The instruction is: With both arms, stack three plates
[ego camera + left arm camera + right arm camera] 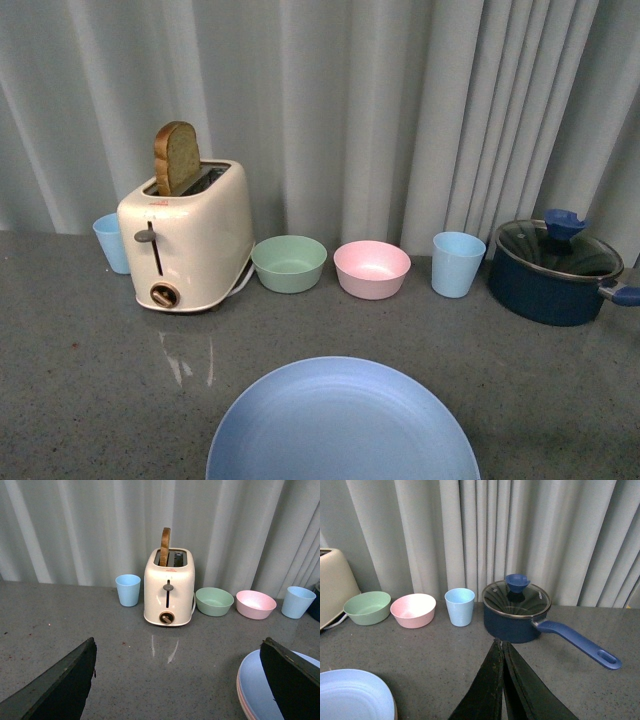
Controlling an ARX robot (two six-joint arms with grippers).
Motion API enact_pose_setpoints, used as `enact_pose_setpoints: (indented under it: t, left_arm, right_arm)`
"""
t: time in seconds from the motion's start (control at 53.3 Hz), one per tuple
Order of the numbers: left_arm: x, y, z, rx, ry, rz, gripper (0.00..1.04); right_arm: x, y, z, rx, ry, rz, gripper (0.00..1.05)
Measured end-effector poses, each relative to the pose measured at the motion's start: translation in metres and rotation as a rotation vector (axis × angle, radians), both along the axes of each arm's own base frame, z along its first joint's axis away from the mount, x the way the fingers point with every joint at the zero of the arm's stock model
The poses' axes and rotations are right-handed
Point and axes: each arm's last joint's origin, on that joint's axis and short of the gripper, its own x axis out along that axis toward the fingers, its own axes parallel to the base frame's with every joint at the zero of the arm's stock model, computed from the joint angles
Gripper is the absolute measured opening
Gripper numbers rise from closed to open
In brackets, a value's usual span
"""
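The light blue plate (343, 425) lies on the grey counter at the front centre. In the left wrist view the light blue plate (257, 690) lies on top of a pink plate, of which only the thin rim (239, 694) shows. In the right wrist view a thin tan edge (394, 711) shows under the blue plate (350, 695); the beige plate is otherwise hidden. My left gripper (178, 641) is open and empty, with one finger (290, 680) over the plate's edge. My right gripper (499, 641) is shut and empty, to the right of the plates. Neither arm shows in the front view.
Along the curtain stand a light blue cup (111, 242), a cream toaster (188, 238) with a bread slice (176, 157), a green bowl (289, 263), a pink bowl (372, 268), another blue cup (458, 263) and a dark blue lidded saucepan (555, 270) with its handle (580, 644).
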Motion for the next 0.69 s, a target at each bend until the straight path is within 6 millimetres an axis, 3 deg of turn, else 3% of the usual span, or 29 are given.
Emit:
enact_pose_setpoints:
  t: [0.694]
  left_arm:
    - [0.000, 0.000, 0.000, 0.000, 0.000, 0.000, 0.98]
  right_arm:
    - [-0.040, 0.000, 0.004, 0.000, -0.011, 0.000, 0.03]
